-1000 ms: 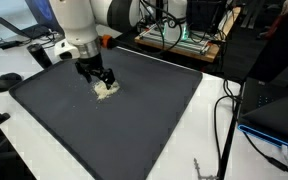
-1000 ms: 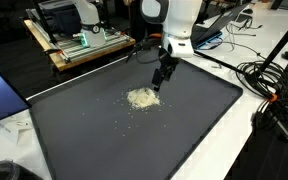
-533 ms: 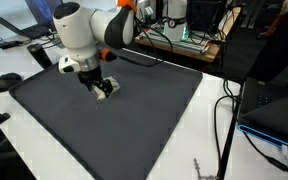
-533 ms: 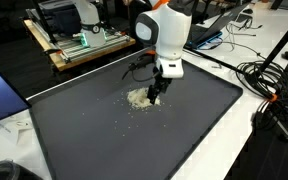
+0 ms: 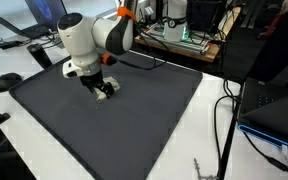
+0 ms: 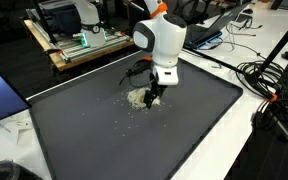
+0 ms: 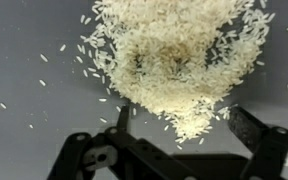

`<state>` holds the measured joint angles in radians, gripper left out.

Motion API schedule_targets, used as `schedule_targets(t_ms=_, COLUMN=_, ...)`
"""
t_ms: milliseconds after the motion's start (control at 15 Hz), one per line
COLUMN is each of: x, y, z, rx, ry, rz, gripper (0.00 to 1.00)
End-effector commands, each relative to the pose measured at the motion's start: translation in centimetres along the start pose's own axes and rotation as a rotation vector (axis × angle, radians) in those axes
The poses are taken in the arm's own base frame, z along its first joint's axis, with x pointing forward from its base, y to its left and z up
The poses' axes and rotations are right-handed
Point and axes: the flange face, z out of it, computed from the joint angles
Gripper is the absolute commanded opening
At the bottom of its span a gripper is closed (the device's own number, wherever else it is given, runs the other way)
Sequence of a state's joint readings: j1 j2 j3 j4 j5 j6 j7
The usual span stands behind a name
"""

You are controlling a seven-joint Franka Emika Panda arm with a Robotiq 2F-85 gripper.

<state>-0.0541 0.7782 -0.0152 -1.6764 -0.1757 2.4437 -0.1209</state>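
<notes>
White rice grains [image 7: 174,60] — small, oblong, loosely heaped — lie just ahead of our gripper [image 7: 179,118], jaws spread wide, holding nothing; beneath it we see a matte dark-grey mat [image 6: 94,130] on a cable-cluttered white table [image 6: 236,150]

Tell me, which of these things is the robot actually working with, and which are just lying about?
In hand:
- heap of white rice grains
- black gripper, open, right at the heap
- dark grey mat under the rice

Lying about:
- wooden tray of electronics
- black cables on the white table
</notes>
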Motion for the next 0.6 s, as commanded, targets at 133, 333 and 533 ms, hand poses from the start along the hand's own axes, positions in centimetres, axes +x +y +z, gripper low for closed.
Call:
schedule_targets(t_ms=133, x=-0.2, y=0.7, z=0.8, rx=0.007, ry=-0.006, rz=-0.034, gripper=1.00)
schedule_targets(t_ms=333, x=-0.8, y=0.8, z=1.0, rx=0.026, ry=-0.025, rz=-0.073, gripper=1.00)
schedule_targets(t_ms=533, x=-1.6, y=1.3, z=1.3, rx=0.034, ry=-0.027, rz=-0.109, gripper=1.00)
